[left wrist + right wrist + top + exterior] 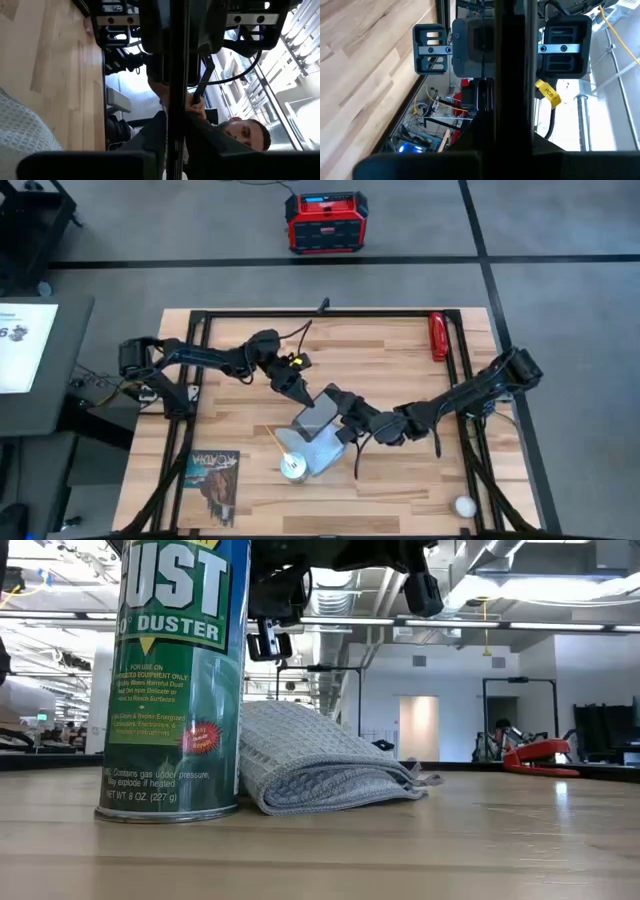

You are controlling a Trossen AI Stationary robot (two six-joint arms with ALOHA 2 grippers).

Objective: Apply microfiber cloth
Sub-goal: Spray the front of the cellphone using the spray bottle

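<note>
Looking straight down, a pale wooden counter (400,360) carries a folded pale blue-grey microfiber cloth (318,448) near its middle. Touching the cloth's left near corner stands a green aerosol duster can (292,467). Above the cloth's far edge, the left gripper (302,392) and the right gripper (342,406) meet at a flat black phone (322,412), both clenched on it from opposite sides. A dark printed booklet (214,483) lies near left, a red stapler (438,336) far right.

At table height, the can (175,680) stands just left of the cloth (325,762), which rests folded on the counter.

Each wrist view shows the phone edge-on (177,75) (512,75) with the opposite gripper behind.
</note>
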